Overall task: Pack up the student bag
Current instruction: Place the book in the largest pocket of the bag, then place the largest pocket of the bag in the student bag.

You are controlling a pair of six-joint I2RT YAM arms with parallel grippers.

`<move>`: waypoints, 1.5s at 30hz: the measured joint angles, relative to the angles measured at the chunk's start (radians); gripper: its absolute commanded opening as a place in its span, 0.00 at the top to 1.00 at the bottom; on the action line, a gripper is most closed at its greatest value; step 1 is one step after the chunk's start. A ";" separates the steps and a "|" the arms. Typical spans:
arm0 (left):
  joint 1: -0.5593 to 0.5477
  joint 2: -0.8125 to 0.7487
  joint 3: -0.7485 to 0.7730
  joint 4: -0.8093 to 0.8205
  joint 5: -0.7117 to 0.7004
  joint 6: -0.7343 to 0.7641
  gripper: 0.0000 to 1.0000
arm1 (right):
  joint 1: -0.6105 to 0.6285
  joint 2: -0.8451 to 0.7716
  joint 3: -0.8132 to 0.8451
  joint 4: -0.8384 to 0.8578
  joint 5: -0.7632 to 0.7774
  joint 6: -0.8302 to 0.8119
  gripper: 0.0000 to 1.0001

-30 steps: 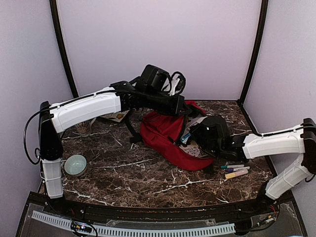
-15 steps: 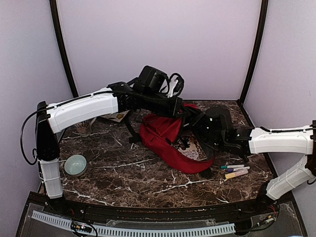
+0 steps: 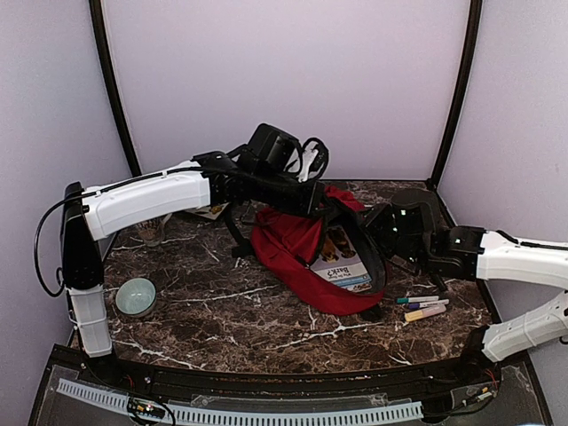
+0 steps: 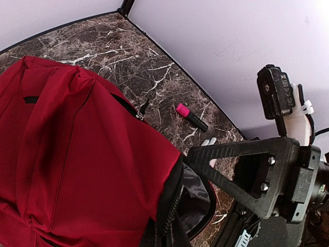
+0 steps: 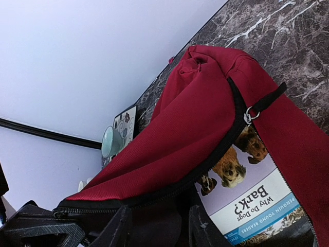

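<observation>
The backpack (image 3: 288,240) lies mid-counter (image 3: 222,311). The left pincer (image 3: 330,204) is clenched on its rim, holding the mouth open over a book (image 3: 342,262) inside. The right pincer (image 3: 383,232), just right of the backpack, is released and empty. Probable next move: collect the markers (image 3: 424,306) right of the backpack.

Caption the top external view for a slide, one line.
Left claw holds the student bag open, a dog book lying in its mouth; open right claw beside it.
</observation>
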 measured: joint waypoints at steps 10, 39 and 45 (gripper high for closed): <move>0.000 -0.009 -0.021 -0.019 -0.019 0.058 1.00 | -0.003 -0.145 0.000 -0.211 0.041 -0.005 0.59; 0.106 -0.190 -0.090 -0.257 -0.248 0.399 1.00 | -0.019 -0.324 -0.109 -0.417 0.089 0.076 0.55; 0.107 -0.239 -0.111 -0.272 -0.216 0.417 1.00 | -0.019 -0.299 -0.127 -0.399 0.046 0.080 0.55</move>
